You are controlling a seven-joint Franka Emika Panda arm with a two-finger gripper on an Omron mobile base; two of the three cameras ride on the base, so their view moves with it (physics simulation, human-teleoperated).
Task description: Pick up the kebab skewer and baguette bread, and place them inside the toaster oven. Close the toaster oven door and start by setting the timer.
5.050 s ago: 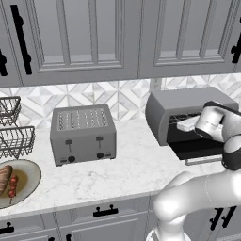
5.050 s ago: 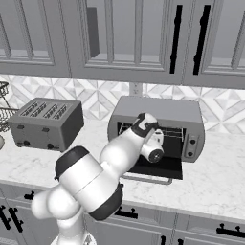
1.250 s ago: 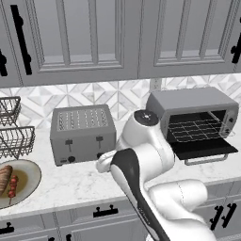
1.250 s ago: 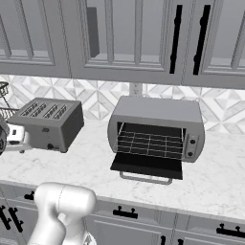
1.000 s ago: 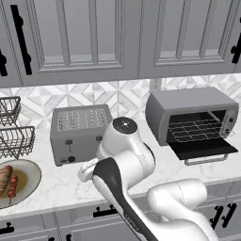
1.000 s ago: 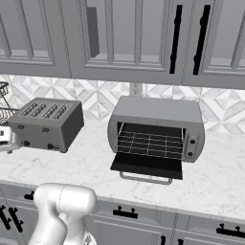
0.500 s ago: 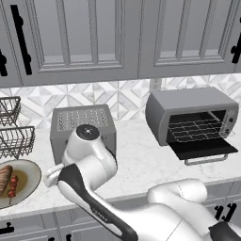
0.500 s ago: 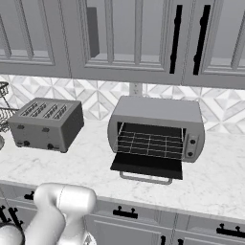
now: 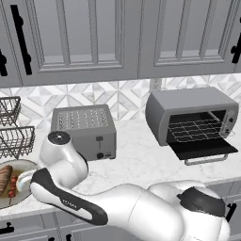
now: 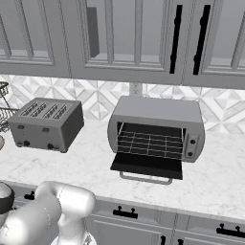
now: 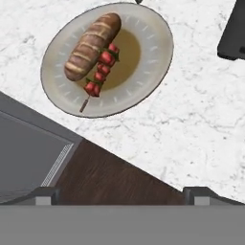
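Note:
In the hand view, the baguette bread (image 11: 91,45) and the kebab skewer (image 11: 99,74) lie side by side on a beige plate (image 11: 153,38), the skewer touching the loaf's side. My gripper (image 11: 122,196) hangs above the counter's front edge, short of the plate, open with nothing between its fingers. In the left base view the plate (image 9: 12,200) sits at the far left with the baguette (image 9: 4,175) and skewer (image 9: 12,182) on it. The toaster oven (image 9: 188,113) (image 10: 158,124) stands at the right, its door (image 9: 202,149) (image 10: 147,166) dropped open and the wire rack bare.
A grey pop-up toaster (image 9: 84,132) (image 10: 45,123) stands between plate and oven. Wire baskets (image 9: 12,127) rise behind the plate. My arm stretches low across the counter's front. Wall cabinets hang overhead.
The arm has swung from the toaster oven leftward past the pop-up toaster and now hovers by the plate. The oven's rack has slid forward; the food has not moved.

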